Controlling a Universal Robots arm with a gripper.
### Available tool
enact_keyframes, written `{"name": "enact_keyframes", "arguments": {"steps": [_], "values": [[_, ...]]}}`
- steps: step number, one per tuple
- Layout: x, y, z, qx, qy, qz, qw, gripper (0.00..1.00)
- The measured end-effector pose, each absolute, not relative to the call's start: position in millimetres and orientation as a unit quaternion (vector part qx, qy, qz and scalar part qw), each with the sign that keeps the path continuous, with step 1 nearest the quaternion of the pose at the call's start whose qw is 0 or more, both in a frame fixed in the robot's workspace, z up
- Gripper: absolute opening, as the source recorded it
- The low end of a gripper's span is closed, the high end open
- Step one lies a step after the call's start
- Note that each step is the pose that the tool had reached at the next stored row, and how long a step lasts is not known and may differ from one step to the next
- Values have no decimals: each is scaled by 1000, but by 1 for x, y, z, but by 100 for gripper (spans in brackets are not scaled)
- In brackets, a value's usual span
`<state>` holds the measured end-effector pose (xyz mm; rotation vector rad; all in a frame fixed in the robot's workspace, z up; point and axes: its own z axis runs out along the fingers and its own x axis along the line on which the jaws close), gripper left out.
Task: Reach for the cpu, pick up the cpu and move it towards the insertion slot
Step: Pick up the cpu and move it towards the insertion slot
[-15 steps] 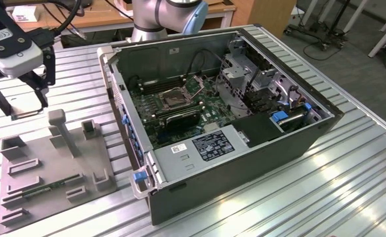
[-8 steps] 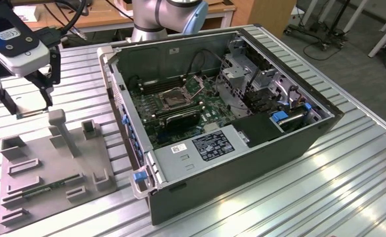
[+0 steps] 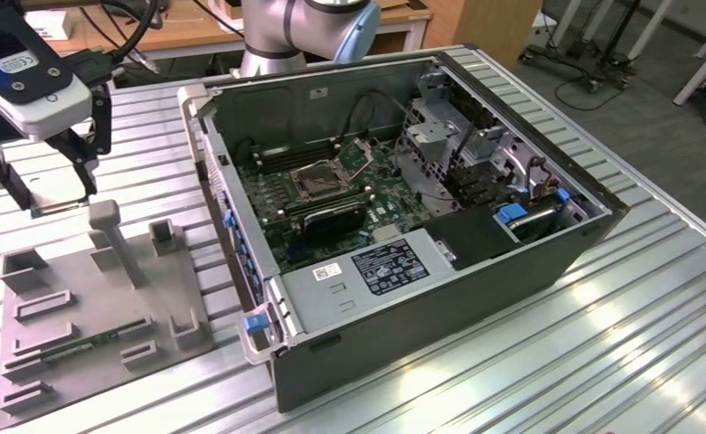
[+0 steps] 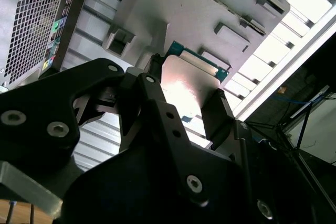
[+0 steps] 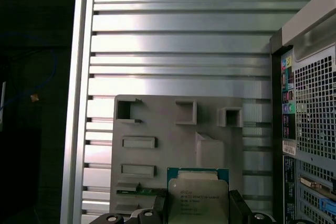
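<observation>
Pincer (image 5: 198,212) grips cpu (image 5: 198,195) above grey tray (image 5: 157,124) on slatted aluminium table (image 5: 178,30).

The cpu (image 5: 198,200) runs off the first wrist view's edge, its sides partly behind the jaws.

Bright glare whitens the cpu (image 4: 185,90) and table (image 3: 642,307).

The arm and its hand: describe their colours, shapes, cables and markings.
The arm is silver-grey and tubular, with a light blue joint cap. The hand has a pale grey block bearing a small label, over black linkages studded with hex-socket screws, and two black fingers. Black cables run from it.
</observation>
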<state>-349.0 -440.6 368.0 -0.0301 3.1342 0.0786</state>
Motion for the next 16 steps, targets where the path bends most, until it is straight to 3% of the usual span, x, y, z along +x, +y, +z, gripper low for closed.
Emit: {"name": "enact_keyframes", "arguments": {"steps": [16], "values": [[-341, -441, 368, -10, 1000, 25, 3, 54]]}}
